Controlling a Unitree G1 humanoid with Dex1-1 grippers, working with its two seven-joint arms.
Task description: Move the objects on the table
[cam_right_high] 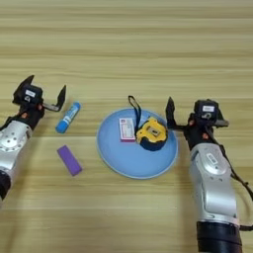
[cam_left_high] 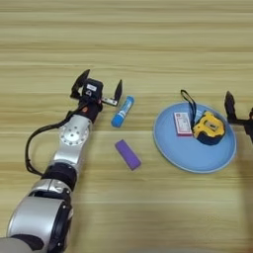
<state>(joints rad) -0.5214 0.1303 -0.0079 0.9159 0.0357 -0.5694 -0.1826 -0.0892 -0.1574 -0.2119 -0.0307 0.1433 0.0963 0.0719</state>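
1. Lying across the middle of the frame, the small objects sit on the light-brown wooden table (cam_left_high: 148,44), whose plank lines run side to side.
2. The glue stick (cam_left_high: 122,111) is a slim blue tube with a white band near its lower end; it lies tilted left of centre, its upper end pointing up and to the right.
3. The left gripper (cam_left_high: 97,88) sits just left of the glue stick's upper end with its two black fingers spread wide and nothing between them; the nearer finger stands close beside the tube, and I cannot tell if they touch.
4. The purple block (cam_left_high: 128,154) is a flat rectangle lying at a slant below the glue stick, apart from it and from the plate.
5. The round light-blue plate (cam_right_high: 113,158) rests right of centre. On it lies the yellow-and-black tape measure (cam_right_high: 151,134), its black strap loop (cam_right_high: 134,106) reaching up over the plate's upper rim, and a small pink-and-white card (cam_right_high: 126,129) lies just left of it.
6. The right gripper (cam_right_high: 195,113) stands at the plate's right rim, fingers spread apart, holding nothing, one finger close beside the tape measure.
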